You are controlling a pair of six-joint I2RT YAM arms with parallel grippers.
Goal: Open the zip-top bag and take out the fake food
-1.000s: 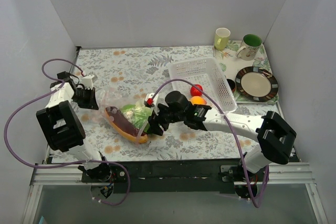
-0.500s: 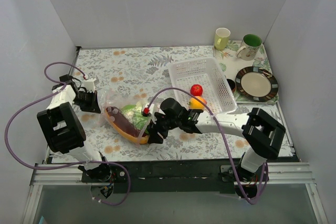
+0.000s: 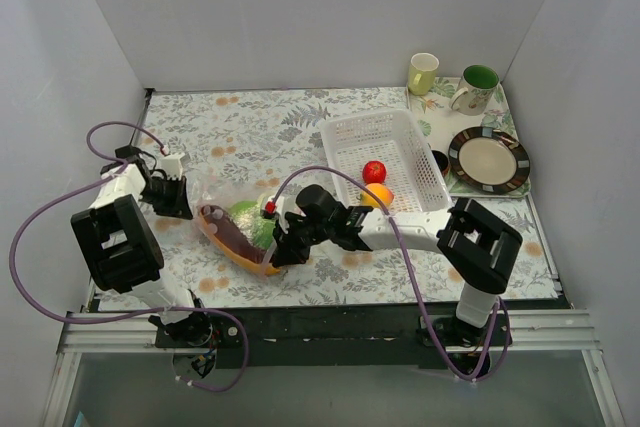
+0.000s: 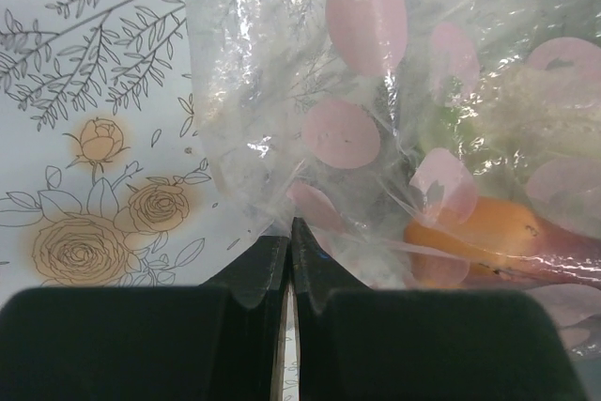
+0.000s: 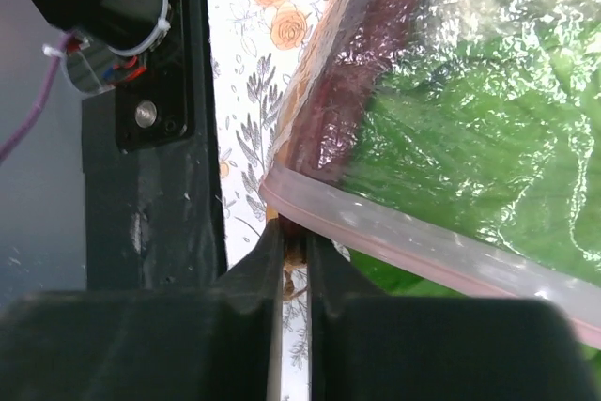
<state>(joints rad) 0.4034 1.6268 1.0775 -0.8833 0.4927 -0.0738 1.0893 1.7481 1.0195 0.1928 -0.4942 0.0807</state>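
Note:
The zip-top bag point(image 3: 228, 209) lies on the flowered table left of centre, clear with pink dots point(image 4: 376, 91). Its pink zip strip point(image 5: 423, 243) runs across the right wrist view. Inside are green lettuce point(image 3: 250, 213) point(image 5: 470, 119) and the long brown-red sausage-like piece point(image 3: 232, 235) point(image 5: 347, 53). My left gripper point(image 3: 172, 197) point(image 4: 289, 227) is shut on the bag's left end. At the bag's mouth, my right gripper point(image 3: 276, 251) point(image 5: 296, 232) is all but shut at the brownish end of the sausage-like piece, just under the strip. A red round piece point(image 3: 374, 170) and an orange fruit point(image 3: 377, 194) lie in the white basket point(image 3: 400, 142).
At the back right a yellow mug point(image 3: 423, 73), a green-lined mug point(image 3: 476, 89) and a dark-rimmed plate point(image 3: 488, 159) stand on a placemat. The black front rail point(image 3: 320, 322) runs along the table's near edge, close to my right gripper.
My right arm has reached left to the bag's mouth and its jaws have closed there. The left gripper has kept its hold on the bag's left end.

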